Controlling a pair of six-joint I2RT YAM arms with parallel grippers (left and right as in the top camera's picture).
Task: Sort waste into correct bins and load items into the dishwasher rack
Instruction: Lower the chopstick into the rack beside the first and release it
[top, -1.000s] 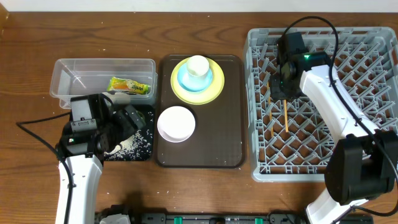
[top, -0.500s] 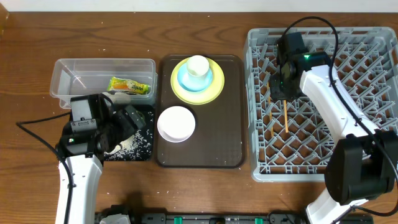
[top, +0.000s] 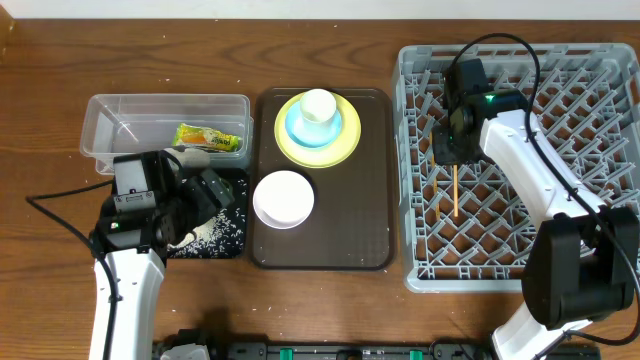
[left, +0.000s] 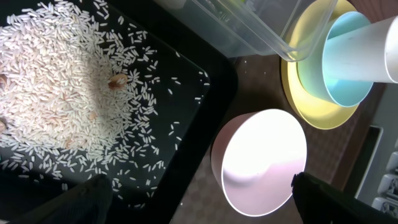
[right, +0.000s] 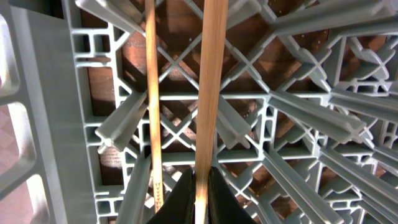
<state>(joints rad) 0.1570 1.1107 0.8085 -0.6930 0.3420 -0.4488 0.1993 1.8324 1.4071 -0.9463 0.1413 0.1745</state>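
Observation:
My right gripper (top: 449, 143) hangs over the left part of the grey dishwasher rack (top: 411, 268), shut on one wooden chopstick (right: 210, 93) that points down onto the grid. The other chopstick (right: 152, 106) lies in the rack just to its left. My left gripper (top: 200, 200) is open above the black tray (top: 238, 183), where loose rice (left: 56, 93) lies. The pinkish white bowl (left: 261, 162) sits between its fingertips' line and the plate. A snack wrapper (top: 210, 137) lies in the clear tub (top: 100, 125).
On the brown serving tray (top: 370, 200) the white cup (top: 318, 105) stands in the light blue bowl (top: 300, 135), which sits on the yellow plate (top: 345, 150). The white bowl (top: 283, 198) is in front of them. The rack's upright pegs surround the right gripper.
The right gripper and its chopstick have moved slightly down over the rack. The left arm has not moved.

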